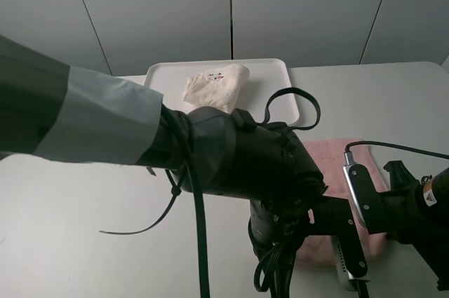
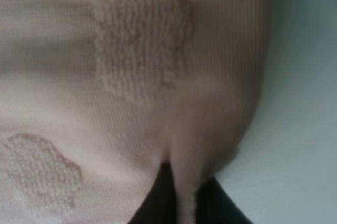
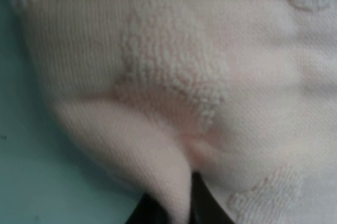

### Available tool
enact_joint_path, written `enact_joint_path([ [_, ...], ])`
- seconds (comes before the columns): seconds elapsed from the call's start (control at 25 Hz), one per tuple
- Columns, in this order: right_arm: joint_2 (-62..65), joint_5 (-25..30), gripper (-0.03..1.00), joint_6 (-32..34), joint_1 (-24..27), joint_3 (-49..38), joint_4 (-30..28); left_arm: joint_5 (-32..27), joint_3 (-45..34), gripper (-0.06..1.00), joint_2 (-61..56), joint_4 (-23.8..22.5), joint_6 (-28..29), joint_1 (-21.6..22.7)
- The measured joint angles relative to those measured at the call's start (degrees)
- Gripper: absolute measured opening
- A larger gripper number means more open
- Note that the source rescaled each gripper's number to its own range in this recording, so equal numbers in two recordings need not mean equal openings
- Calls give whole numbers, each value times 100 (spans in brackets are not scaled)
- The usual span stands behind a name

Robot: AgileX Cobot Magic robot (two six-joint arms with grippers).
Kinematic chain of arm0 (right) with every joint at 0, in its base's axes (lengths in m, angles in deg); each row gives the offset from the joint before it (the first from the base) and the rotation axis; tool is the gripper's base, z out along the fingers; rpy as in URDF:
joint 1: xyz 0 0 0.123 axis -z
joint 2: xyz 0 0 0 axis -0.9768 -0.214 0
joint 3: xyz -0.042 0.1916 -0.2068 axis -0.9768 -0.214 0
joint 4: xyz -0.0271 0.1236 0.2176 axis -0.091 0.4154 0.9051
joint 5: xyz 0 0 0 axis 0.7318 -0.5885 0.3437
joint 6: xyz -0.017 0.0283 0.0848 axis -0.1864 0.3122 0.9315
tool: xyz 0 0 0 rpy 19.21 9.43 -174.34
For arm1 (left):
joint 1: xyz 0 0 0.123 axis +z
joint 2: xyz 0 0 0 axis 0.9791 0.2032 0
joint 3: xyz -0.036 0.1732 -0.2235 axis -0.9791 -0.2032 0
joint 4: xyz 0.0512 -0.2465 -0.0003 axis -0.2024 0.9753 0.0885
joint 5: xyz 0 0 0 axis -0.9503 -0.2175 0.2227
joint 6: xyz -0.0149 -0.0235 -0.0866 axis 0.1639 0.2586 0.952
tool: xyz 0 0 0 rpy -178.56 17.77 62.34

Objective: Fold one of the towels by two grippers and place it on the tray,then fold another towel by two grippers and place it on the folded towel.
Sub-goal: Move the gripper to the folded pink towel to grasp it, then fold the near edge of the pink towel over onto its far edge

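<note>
Claw state: left gripper (image 2: 181, 203) and right gripper (image 3: 176, 208) each clamp a pinched ridge of the pink towel (image 1: 330, 158) between closed jaws — two holds near its edges, likely so the cloth lifts evenly for folding. It lies on the table (image 1: 70, 242) near the tray (image 1: 270, 77), where the cream towel (image 1: 216, 86) sits folded — the base for stacking.

Pale table (image 1: 63, 242), a white tray (image 1: 272, 77) toward its far edge, a pink towel (image 1: 328, 161) nearer, right of middle.
</note>
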Motion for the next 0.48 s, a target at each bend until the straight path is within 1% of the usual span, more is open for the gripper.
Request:
enact_joint_path([
  [0.16,24,-16,2,10,0,0,165,0,0,1,0,0,62,0],
  [0.28,221,2,2,10,0,-23,359,0,0,1,-12,-68,216,0],
  [0.4,564,267,2,10,0,-23,522,22,0,0,-24,-199,370,0],
  [0.48,821,552,2,10,0,-23,637,34,-10,0,-49,-263,444,0],
])
